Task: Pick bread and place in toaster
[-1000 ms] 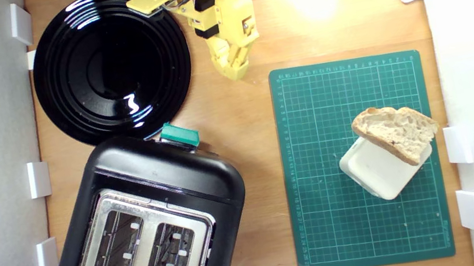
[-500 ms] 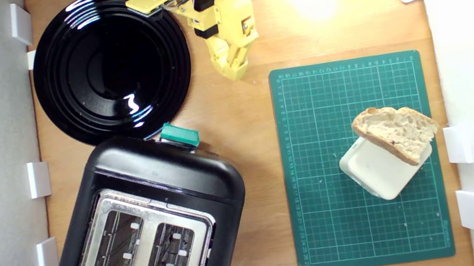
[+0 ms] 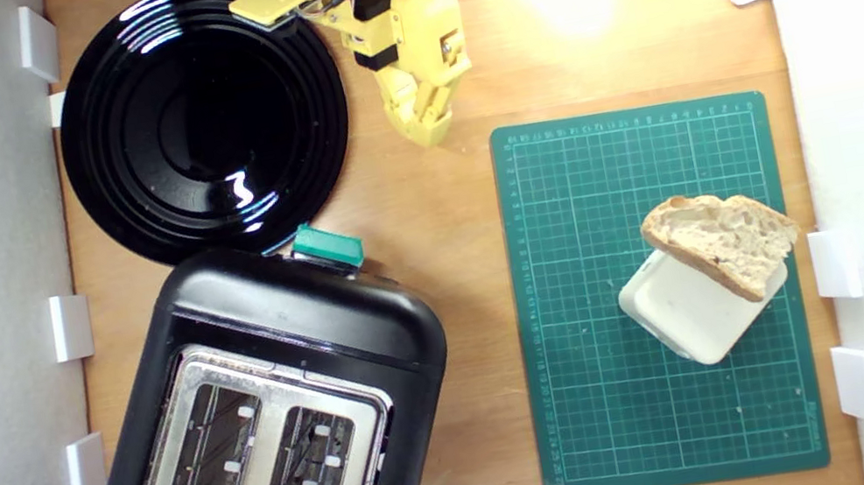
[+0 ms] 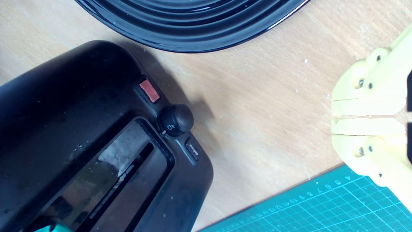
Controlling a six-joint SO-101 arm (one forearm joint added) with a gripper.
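fingers [image 3: 430,132] pressed together, empty, hovering over bare desk [image 3: 427,216] near its far edge, between black plate [image 3: 202,123] and green mat [image 3: 654,292]. bread [image 3: 721,243] leans propped on a white block [image 3: 697,311] at the mat's edge, likely so its crust can be pinched. toaster [image 3: 268,422] slots face up, empty, ready; reach not begun.

The toaster [image 3: 270,431] runs off the exterior view's bottom edge; bread [image 3: 723,240] hides part of the cream block [image 3: 690,317].
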